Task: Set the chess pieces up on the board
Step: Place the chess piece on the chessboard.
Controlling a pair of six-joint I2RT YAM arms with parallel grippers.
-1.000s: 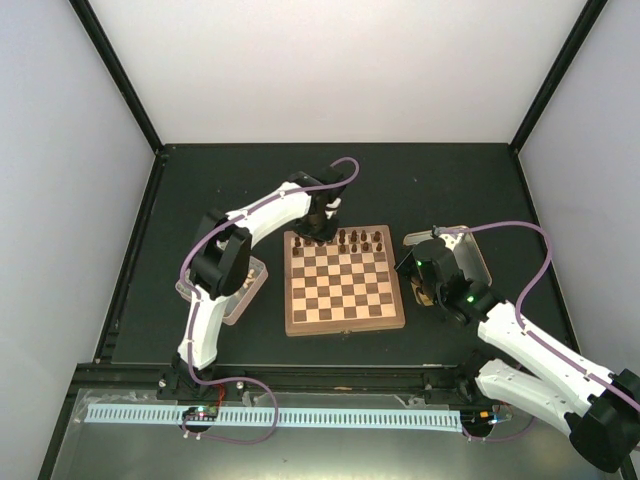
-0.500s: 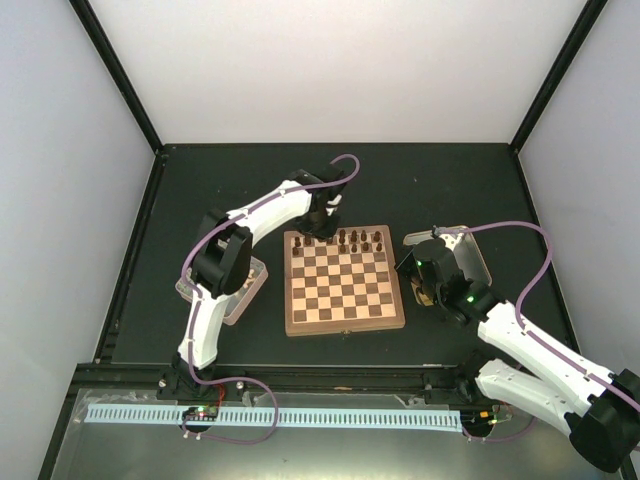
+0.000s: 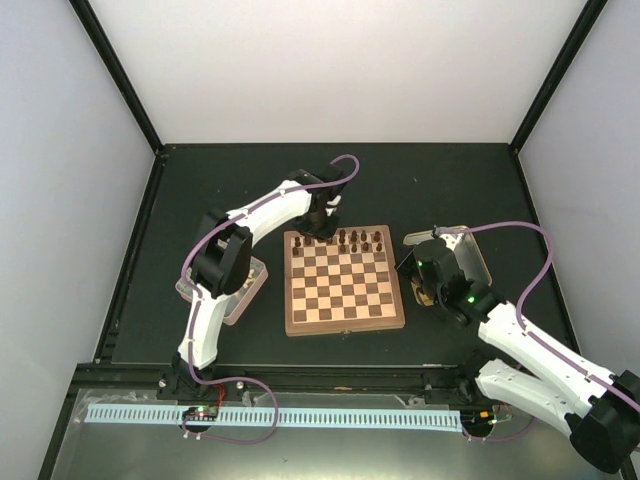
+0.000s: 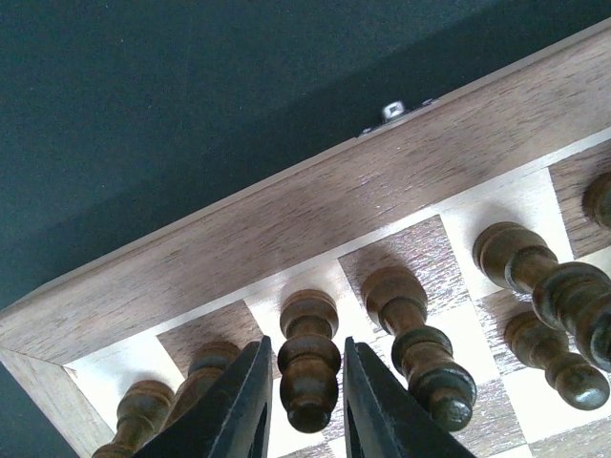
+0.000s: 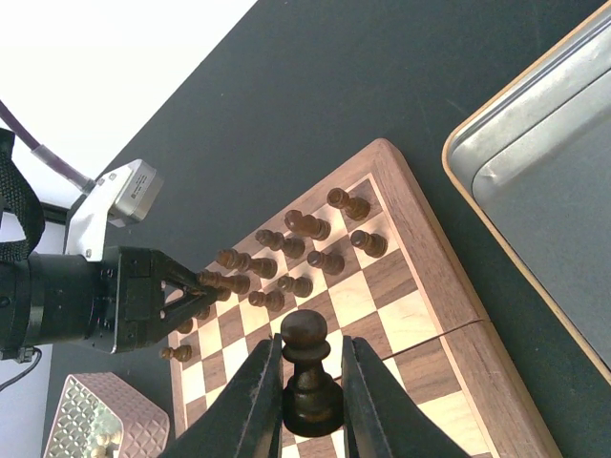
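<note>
Chess pieces on the board, metal tray just beside.

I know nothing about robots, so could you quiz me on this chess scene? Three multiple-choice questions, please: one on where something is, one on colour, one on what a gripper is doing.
1. Where on the board do the chess pieces stand?
A) along the far edge
B) along the near edge
C) in the middle

2. What colour are those pieces?
A) pale cream
B) red
C) dark brown

3. What is the right gripper doing?
A) hanging open and empty
B) shut on a dark piece
C) lifting a tray

Answers:
1 A: the top view shows them only in the far rows.
2 C: both wrist views show dark brown wood.
3 B: its fingers press that piece from both sides.
</note>
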